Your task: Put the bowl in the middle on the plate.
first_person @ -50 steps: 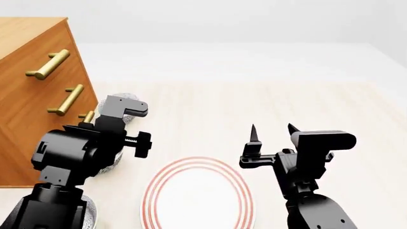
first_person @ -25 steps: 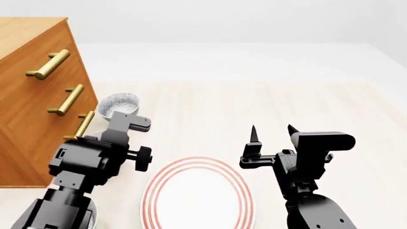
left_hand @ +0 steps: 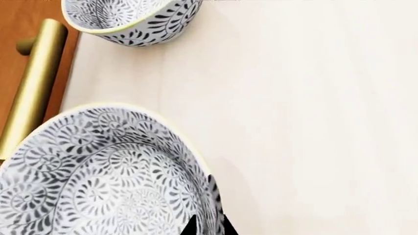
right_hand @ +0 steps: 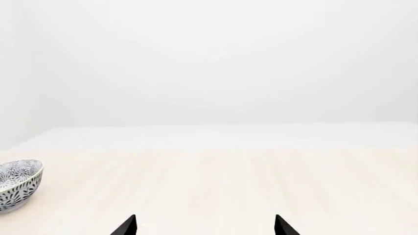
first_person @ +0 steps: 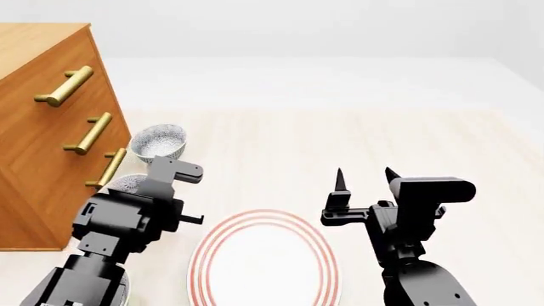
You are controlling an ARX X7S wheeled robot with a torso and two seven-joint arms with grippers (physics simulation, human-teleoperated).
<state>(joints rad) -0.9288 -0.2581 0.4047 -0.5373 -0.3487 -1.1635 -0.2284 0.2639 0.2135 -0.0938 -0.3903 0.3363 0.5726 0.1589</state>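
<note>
Beside the dresser [first_person: 42, 127] | left end effector [left_hand: 207, 226] over the bowl [left_hand: 98, 176], grip unclear | right end effector [first_person: 365, 178] open | plate [first_person: 264, 261] bare, transfer pending

No readable text, labels, brands, numbers or signs anywhere in these views. Only decoration: grey-and-white floral speckle on the small round deep bowls [left_hand: 98, 186], thin concentric red rings round the rim of the wide shallow white plate [first_person: 201, 255]. Nothing written on the brown wooden drawer cabinet with brass bar handles [first_person: 38, 146], nor on the black robot arms.
</note>
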